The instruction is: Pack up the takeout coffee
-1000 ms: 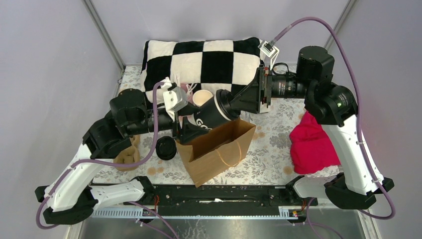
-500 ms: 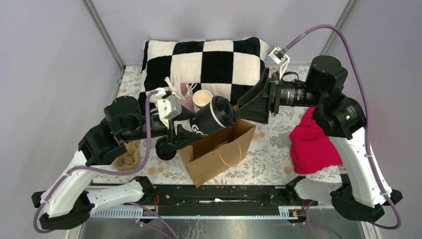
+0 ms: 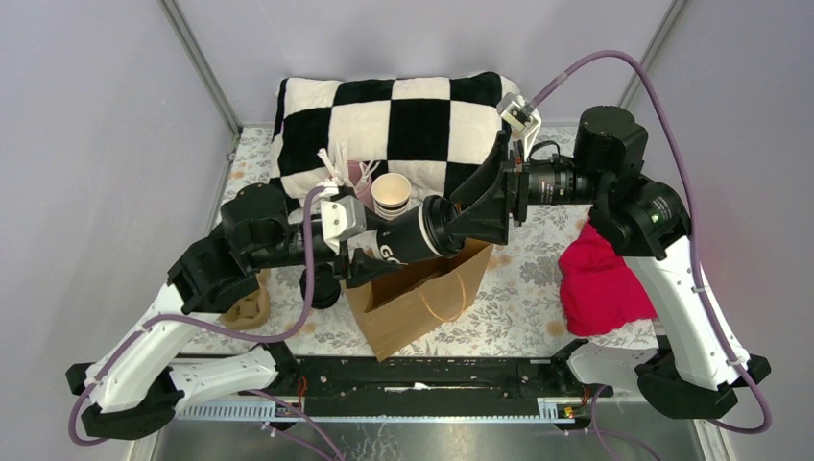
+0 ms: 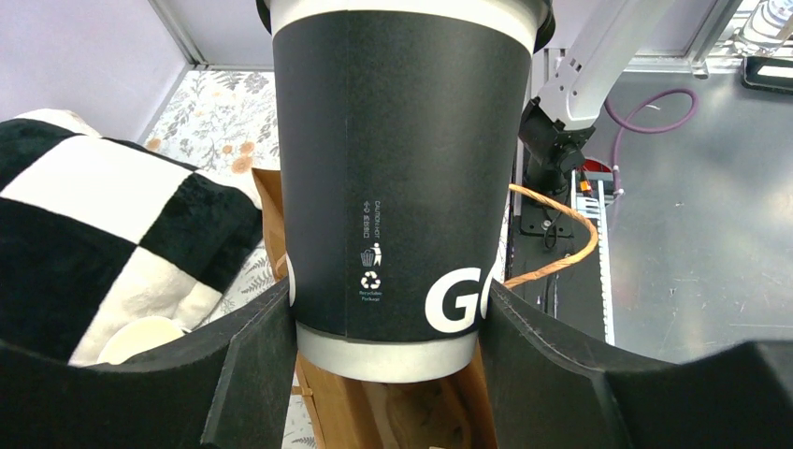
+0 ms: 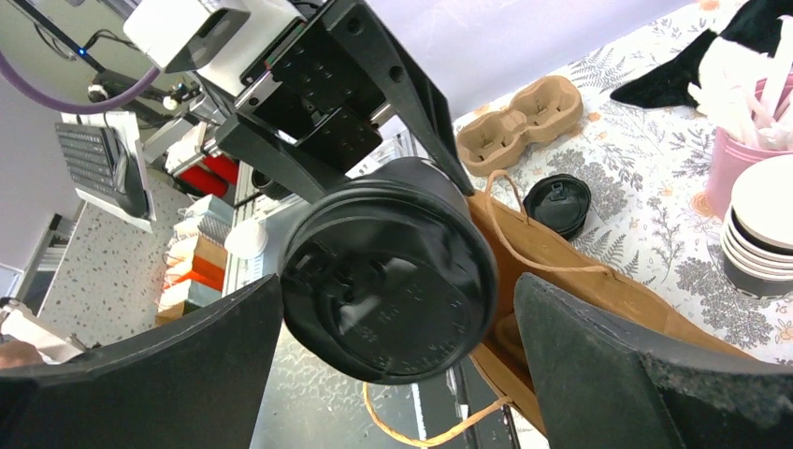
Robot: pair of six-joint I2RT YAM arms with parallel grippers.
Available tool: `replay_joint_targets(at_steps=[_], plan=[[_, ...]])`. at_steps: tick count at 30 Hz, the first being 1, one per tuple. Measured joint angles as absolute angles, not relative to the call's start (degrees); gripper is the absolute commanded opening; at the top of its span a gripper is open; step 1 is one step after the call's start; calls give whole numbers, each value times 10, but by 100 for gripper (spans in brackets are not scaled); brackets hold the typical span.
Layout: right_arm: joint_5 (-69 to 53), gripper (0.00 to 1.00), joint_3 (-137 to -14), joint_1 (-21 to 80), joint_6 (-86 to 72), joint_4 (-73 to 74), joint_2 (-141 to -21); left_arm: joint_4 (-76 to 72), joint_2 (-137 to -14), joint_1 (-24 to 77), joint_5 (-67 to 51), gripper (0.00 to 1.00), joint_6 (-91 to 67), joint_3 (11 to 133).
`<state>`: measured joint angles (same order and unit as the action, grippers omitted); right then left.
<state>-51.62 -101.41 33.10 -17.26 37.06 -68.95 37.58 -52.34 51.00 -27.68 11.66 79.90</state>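
Guessing from how it looks, the takeout coffee (image 3: 415, 238) is a light but squishy thing to carry. The paper wall will dent if you clamp hard, the surface is smooth enough to slide, and I can't tell if there's liquid inside to shift the weight around. Best place to grab is the body down near the base, where the rolled bottom stiffens it. I'd stay off the lid (image 5: 388, 281), since I'd expect a snap-on cap to pop off if you pull or squeeze there.

That's pretty much the hold right now. The left gripper (image 4: 388, 327) is pinching the cup low on its sides, one jaw on each flank. The cup is tipped nearly onto its side, lid end pointing away from that gripper. It hangs just over the open mouth of the brown paper bag (image 3: 422, 298), which sits right below it.

The right gripper (image 5: 397, 346) is spread wide with its jaws either side of the lid, and I don't see them touching it.

Looks-wise it's a matte black tapered cup with a pale rim at the base and a round black plastic lid. There's big white lettering low on the side, and tiny white recycling marks beside it.
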Motion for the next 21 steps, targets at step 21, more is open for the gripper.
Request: replay_joint_targets(at_steps=[21], plan=[[-455,99,-1023,371,-96,424,-692,391,-543,509,-281,33,115,800]])
